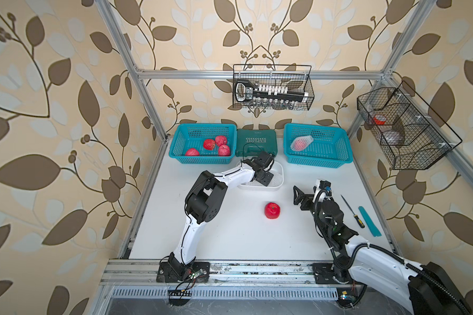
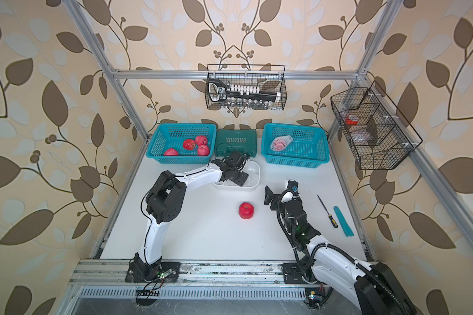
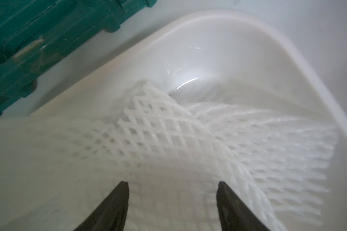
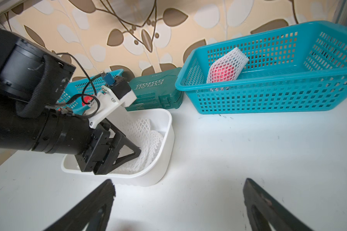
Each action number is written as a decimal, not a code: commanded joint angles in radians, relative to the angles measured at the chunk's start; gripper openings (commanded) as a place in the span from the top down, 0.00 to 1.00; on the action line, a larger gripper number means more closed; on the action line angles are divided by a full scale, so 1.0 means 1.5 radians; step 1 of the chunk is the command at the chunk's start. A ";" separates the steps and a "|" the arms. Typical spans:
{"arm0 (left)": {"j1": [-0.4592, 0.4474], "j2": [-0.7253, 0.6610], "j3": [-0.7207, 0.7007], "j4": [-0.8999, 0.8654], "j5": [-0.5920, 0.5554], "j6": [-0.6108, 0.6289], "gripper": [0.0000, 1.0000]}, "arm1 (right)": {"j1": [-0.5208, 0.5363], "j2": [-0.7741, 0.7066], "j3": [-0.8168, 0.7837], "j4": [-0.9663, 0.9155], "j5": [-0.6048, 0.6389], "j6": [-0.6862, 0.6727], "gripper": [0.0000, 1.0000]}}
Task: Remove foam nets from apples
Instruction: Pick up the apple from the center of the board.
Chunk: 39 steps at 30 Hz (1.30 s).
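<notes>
One bare red apple (image 1: 272, 210) (image 2: 246, 210) sits on the white table. Several bare apples (image 1: 216, 146) lie in the left teal basket (image 1: 175, 148). In the right teal basket (image 1: 344, 152) (image 4: 268, 100) lies an apple still wrapped in a foam net (image 1: 300, 143) (image 4: 224, 68). Empty foam nets (image 3: 168, 128) (image 4: 148, 136) are piled in the white tub (image 1: 278, 186) (image 4: 164, 160). My left gripper (image 3: 172, 183) (image 1: 266, 177) reaches down into the tub, open, its jaws apart just over the top net. To the right of the bare apple my right gripper (image 4: 178, 182) (image 1: 296, 195) hangs low over the table, open and empty.
A green tool case (image 1: 256, 141) stands between the two teal baskets, right behind the tub. A screwdriver (image 1: 351, 211) and a teal strip (image 1: 369, 221) lie near the table's right edge. Black wire baskets (image 1: 273, 87) (image 1: 402, 128) hang on the back and right frame.
</notes>
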 commanded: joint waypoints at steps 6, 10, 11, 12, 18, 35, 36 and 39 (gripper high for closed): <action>-0.006 -0.175 -0.022 -0.012 0.055 -0.010 0.14 | -0.001 -0.015 0.009 0.003 -0.001 0.007 0.00; -0.020 -0.244 -0.071 -0.025 0.087 -0.014 0.10 | -0.001 -0.019 0.008 0.003 -0.002 0.007 0.01; -0.026 -0.264 -0.093 -0.016 0.089 -0.017 0.10 | -0.002 -0.020 0.006 0.006 -0.004 0.007 0.00; -0.036 -0.291 -0.125 0.002 0.092 -0.016 0.10 | -0.001 -0.022 0.004 0.011 -0.007 0.005 0.01; -0.080 -0.369 -0.303 0.092 0.145 -0.017 0.10 | -0.001 -0.044 -0.025 0.071 -0.073 -0.019 0.01; -0.164 -0.202 -0.362 0.202 0.172 -0.022 0.16 | -0.001 -0.097 -0.076 0.151 -0.130 -0.039 0.00; -0.164 -0.195 -0.364 0.205 0.167 -0.021 0.18 | 0.000 -0.100 -0.075 0.149 -0.129 -0.038 0.00; -0.165 -0.184 -0.365 0.201 0.161 -0.018 0.26 | 0.000 -0.101 -0.072 0.141 -0.128 -0.038 0.00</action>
